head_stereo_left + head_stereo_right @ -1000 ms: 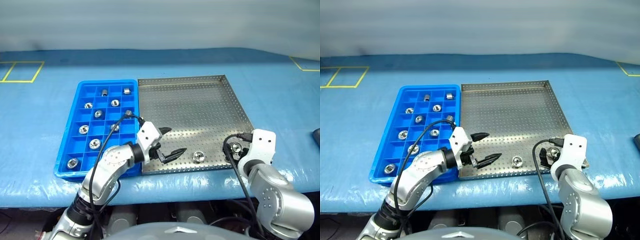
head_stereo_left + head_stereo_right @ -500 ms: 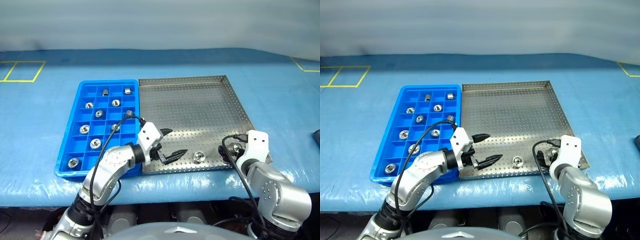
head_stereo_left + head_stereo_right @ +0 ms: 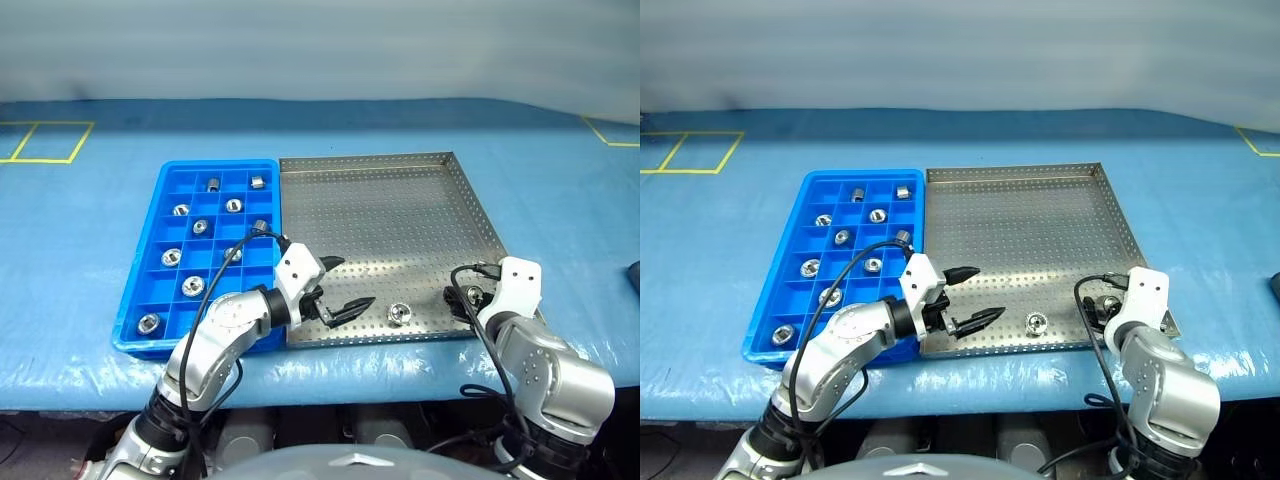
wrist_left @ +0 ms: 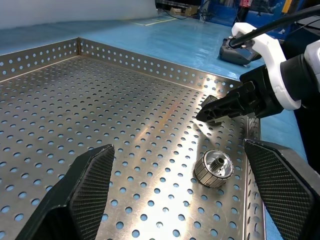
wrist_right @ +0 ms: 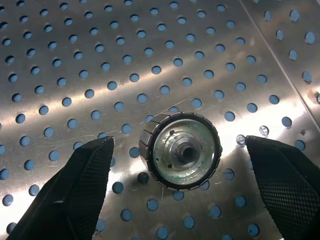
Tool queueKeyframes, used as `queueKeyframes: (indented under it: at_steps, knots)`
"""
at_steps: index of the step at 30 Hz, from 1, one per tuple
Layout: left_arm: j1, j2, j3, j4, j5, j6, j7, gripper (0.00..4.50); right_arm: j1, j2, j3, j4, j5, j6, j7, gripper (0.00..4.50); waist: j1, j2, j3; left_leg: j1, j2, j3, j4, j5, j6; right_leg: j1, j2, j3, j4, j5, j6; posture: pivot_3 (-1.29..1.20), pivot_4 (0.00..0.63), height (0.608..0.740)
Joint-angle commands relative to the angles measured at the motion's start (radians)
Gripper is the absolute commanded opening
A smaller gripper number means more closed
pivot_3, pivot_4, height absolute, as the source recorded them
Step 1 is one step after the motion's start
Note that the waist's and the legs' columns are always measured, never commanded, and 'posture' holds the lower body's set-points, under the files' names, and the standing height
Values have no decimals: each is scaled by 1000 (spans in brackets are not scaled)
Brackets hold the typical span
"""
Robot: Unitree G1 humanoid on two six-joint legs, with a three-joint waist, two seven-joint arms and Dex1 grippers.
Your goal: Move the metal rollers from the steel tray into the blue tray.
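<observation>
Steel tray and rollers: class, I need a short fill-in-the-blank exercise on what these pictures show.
1. The number of metal rollers lying on the steel tray is ____.
2. The right gripper hangs directly above a ____.
3. The left gripper has its fingers ____.
4. The blue tray lies on the steel tray's ____ side.

Missing words: two; roller; open; left

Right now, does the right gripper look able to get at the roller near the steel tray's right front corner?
Probably yes. The right gripper is open, its fingers on either side of the roller, which lies flat on the steel tray with nothing between them.
</observation>
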Motion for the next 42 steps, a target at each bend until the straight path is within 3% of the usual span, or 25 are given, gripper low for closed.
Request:
queueKeyframes:
  at_steps: [1,4,10,11,16,24,31,42]
  knots:
    - [0,-3,10,-47,0,-24,5,4500,-7,-5,-18,31,-3,2,-16,4440,0,-1,0,0,0,0,0,0,0,0,0,0,0,0,0,25,150,740]
    - [3,-3,12,-43,3,-33,8,4500,-16,-8,-13,37,-1,18,-18,3864,1,-2,-2,0,0,1,0,0,1,0,0,0,0,0,0,33,150,740]
    - [5,-3,15,-34,7,-48,10,4500,-24,-13,-6,39,11,46,-12,1889,3,-3,-2,0,0,1,0,1,1,0,-1,1,0,1,0,46,150,740]
    - [7,-2,15,-34,7,-50,11,4500,-22,-11,-4,34,13,52,-11,1820,3,-3,-2,0,0,1,0,1,1,0,-1,1,0,1,0,46,150,740]
    - [19,-3,26,-36,14,-63,30,4500,-16,-8,46,-37,30,72,-2,1820,6,-3,-2,0,0,1,0,1,1,0,-1,1,0,1,0,62,150,740]
    - [35,-45,94,-33,39,-110,133,4500,-89,-20,222,-174,46,-51,1,1820,15,0,-1,-2,0,1,-2,1,1,-3,-1,1,0,1,0,90,150,740]
    - [67,-64,184,-63,54,-154,214,4500,-222,-106,424,-115,54,-114,41,1820,31,-1,-1,-2,-1,0,-2,1,1,-3,-1,0,-1,1,0,169,150,740]
    - [242,46,345,-207,-1,-143,189,4500,-369,-127,683,41,104,-247,165,1820,97,-1,0,-3,0,-2,-5,1,1,-3,-1,-4,-2,1,-2,336,150,740]
